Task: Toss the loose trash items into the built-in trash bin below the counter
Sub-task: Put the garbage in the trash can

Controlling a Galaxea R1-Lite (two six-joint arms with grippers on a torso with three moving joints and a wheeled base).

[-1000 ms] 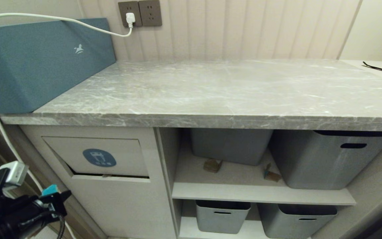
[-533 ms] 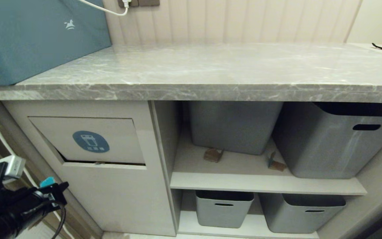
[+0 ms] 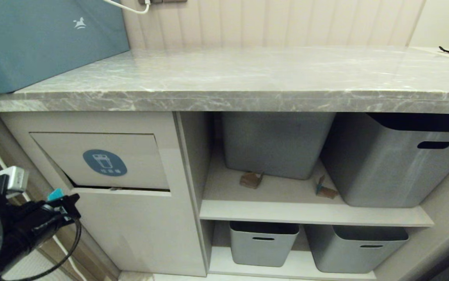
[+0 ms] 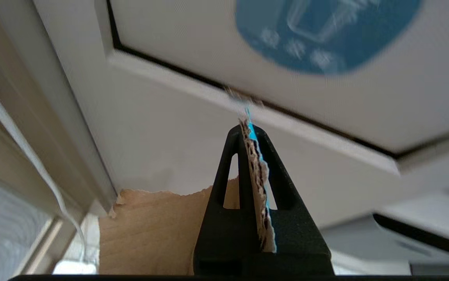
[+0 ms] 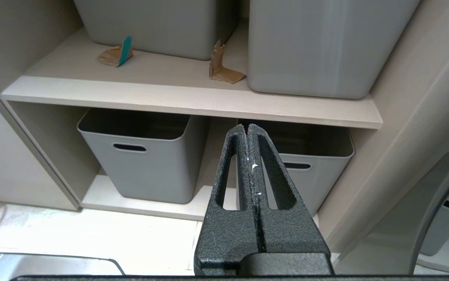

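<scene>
left wrist view shows the left end effector point(image 4: 250, 130) squeezed tight on a torn cardboard scrap point(image 4: 257, 183) with a blue edge. it sits just in front of the trash bin flap point(image 4: 216, 47), close to the thin dark gap along the flap's low edge. the blue sticker point(image 4: 326, 35) is a bit higher up

the flap looks almost shut, tipped in only a little. if the scrap is pushed at the gap, it could bend or catch on the frame under the flap and not go in. a tiny brown bit point(image 4: 242, 93) looks stuck in that gap, so the same may happen here. if the end effector lets go too soon, the scrap could drop to the floor. a big loose part of the scrap point(image 4: 150, 230) hangs off to one side and could snag too

head view shows two more scraps on the shelf: a folded chunk point(image 3: 251, 180) and one with a blue patch point(image 3: 325, 190). they sit near the grey tubs point(image 3: 275, 144), under the counter point(image 3: 224, 82). the right end effector point(image 5: 249, 130) is pressed together and holds nothing
</scene>
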